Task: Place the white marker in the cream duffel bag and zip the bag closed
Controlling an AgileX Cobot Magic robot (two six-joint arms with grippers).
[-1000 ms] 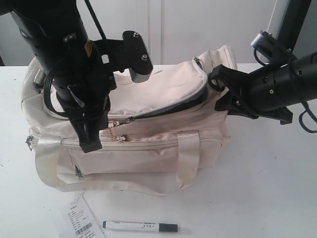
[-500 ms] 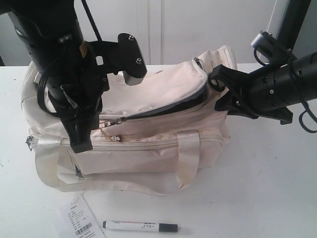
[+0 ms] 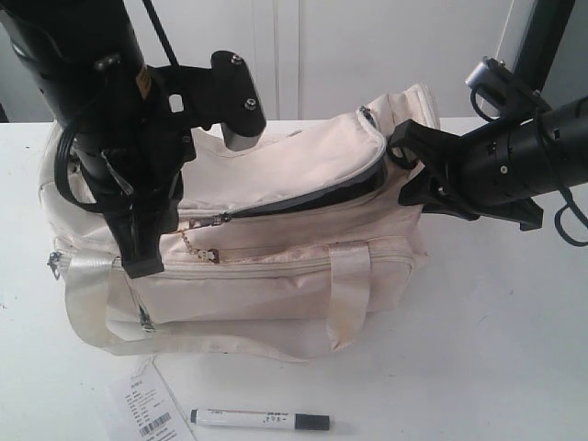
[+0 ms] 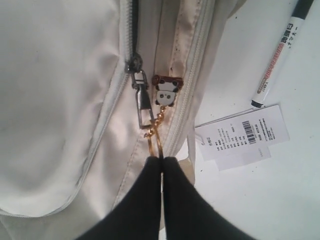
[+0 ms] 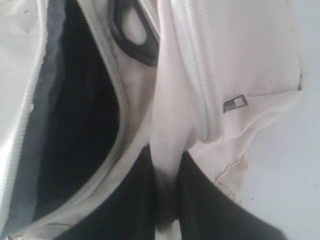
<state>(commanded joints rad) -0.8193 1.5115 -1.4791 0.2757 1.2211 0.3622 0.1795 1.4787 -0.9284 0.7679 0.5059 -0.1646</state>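
Observation:
The cream duffel bag lies on the white table with its curved top zipper partly open, showing a dark inside. The white marker with a dark cap lies on the table in front of the bag, apart from both grippers. My left gripper is shut on the gold ring chained to the zipper pull, beside a panda charm. My right gripper is shut on a fold of bag fabric at the bag's right end, next to the opening.
A paper tag with a barcode lies on the table just left of the marker. The bag's webbing handle hangs over its front. A black buckle sits at the bag's end. A white wall stands behind the table.
My left gripper has moved left with the gold ring, drawing the zipper slider leftward, so the top opening is longer. The right gripper and the marker have stayed put.

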